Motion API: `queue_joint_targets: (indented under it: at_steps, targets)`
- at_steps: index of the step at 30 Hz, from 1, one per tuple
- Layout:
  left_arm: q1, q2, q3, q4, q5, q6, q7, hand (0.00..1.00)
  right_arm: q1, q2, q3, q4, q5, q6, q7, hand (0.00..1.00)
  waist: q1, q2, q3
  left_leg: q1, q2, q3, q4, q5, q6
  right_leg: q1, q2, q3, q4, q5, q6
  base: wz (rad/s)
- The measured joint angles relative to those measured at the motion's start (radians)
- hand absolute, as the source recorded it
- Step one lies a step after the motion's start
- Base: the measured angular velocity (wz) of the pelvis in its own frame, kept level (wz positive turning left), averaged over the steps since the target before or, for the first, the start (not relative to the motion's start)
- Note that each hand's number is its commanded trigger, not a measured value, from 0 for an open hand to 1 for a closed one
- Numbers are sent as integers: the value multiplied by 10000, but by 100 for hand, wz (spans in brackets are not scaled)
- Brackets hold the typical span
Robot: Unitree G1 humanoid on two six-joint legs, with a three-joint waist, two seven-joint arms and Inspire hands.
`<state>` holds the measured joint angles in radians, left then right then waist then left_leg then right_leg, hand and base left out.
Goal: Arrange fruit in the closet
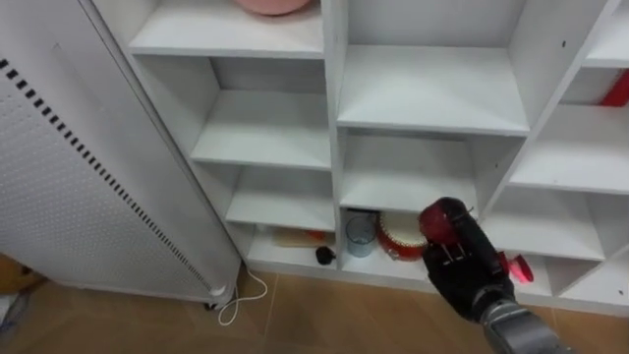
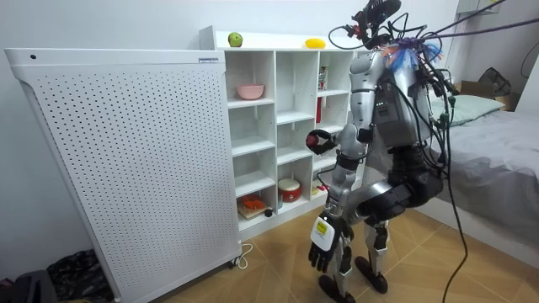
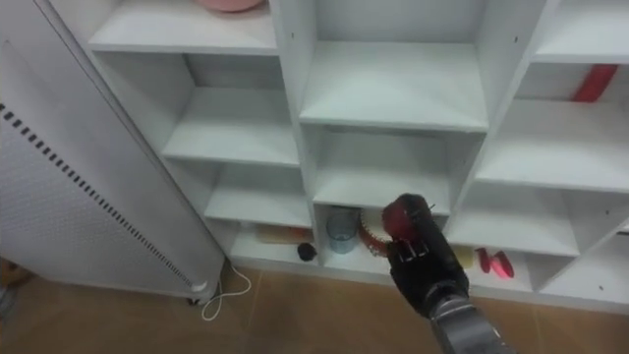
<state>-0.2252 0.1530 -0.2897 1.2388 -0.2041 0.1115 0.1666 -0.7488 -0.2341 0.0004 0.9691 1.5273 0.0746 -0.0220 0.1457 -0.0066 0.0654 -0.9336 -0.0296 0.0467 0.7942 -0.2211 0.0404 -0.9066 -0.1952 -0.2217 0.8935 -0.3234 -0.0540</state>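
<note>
panel (image 1: 79, 167) left of the closet (image 1: 334, 98); right hand (image 1: 468, 271) holds a fruit (image 1: 442, 220) before its middle column.

- The white closet (image 1: 334, 118) stands on a wooden floor (image 1: 324, 315).
- In the room view, a green apple (image 2: 235, 39) and a yellow fruit (image 2: 315, 43) lie well apart on its top.
- A pink bowl (image 1: 273, 5) sits on an upper shelf of the left column.
- The bottom left compartment holds a flat wooden board (image 1: 293, 237) and a small dark ball (image 1: 324, 256).
- In the bottom middle compartment, a clear cup (image 1: 360, 234) stands just beside a red and white round container (image 1: 396, 236).
</note>
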Motion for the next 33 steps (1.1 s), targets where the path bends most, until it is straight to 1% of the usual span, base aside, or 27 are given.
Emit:
queue_joint_targets:
  at_steps: [2, 4, 7, 8, 9, 11, 12, 16, 21, 29, 31, 33]
  targets:
    - [-5, 29, -156, -4, 12, 40, 101, 0, -284, -8, -248, -5, 165, -189, -279, 100, -16, -18, -6, -286, -32, 46, 120, 2, 5, -308, -107, 5, 198, -1, -3, 0]
    - [-6, 68, -295, -15, 34, 56, 232, 0, -482, -44, -285, -19, 354, -332, -558, 100, -33, -33, -12, -519, -38, 55, 273, -17, 36, -545, -163, 8, 364, -24, -39, 0]
    - [-7, 145, -296, -13, 121, 42, 287, 0, -814, -77, -668, -19, 540, -478, -990, 100, -44, -79, -17, -829, -46, 60, 424, -1, 75, -827, -185, -8, 513, -42, -72, 4]
    - [12, 141, -306, -6, 119, 59, 364, 0, -918, -83, -777, -18, 682, -616, -1111, 100, -41, -81, -16, -881, -50, 40, 474, 3, 84, -866, -182, -17, 542, -46, -77, 6]
    - [20, 138, -322, -2, 120, 102, 432, 0, -1000, -105, -842, -19, 743, -714, -1208, 100, -50, -94, -18, -906, -86, 22, 520, 2, 84, -890, -205, -9, 603, -74, -70, 9]
    - [6, 138, -374, -1, 121, 113, 487, 0, -1112, -210, -921, -20, 759, -751, -1431, 100, -85, -98, -20, -922, -187, -25, 550, 1, 85, -903, -296, -5, 719, -149, -37, 15]
    - [9, 145, -375, 0, 121, 112, 493, 0, -1204, -283, -931, -27, 738, -785, -1578, 100, -76, -99, -20, -932, -193, -9, 603, -10, 102, -907, -306, 14, 776, -182, -11, 12]
    - [18, 157, -371, 4, 120, 108, 493, 0, -1327, -320, -937, -350, 721, -972, -1924, 100, -97, -104, -23, -985, -178, 2, 731, -67, 160, -908, -304, 14, 848, -232, 26, 0]
    - [32, 156, -370, 4, 222, 120, 493, 0, -1353, -443, -936, -532, 657, -990, -2202, 100, -88, -160, -56, -1002, -178, 43, 884, -139, 240, -918, -314, 42, 977, -271, 78, 0]
    - [80, 161, -274, 13, 886, 127, 503, 0, -1371, -478, -937, -1073, 375, -1084, -2902, 100, -94, -190, -76, -1033, -200, 102, 1076, -192, 271, -988, -341, 175, 1182, -309, 125, -1]
    - [135, 176, -276, 8, 885, 126, 563, 0, -1372, -482, -936, -1182, 287, -1087, -3078, 100, -104, -206, -86, -1032, -192, 101, 1079, -201, 255, -993, -340, 175, 1182, -309, 124, 0]
    - [287, 226, -276, 1, 885, 128, 604, 0, -1382, -506, -937, -1193, 77, -1085, -3342, 100, -148, -278, -133, -1031, -183, 97, 1081, -197, 261, -995, -341, 174, 1185, -311, 120, 0]
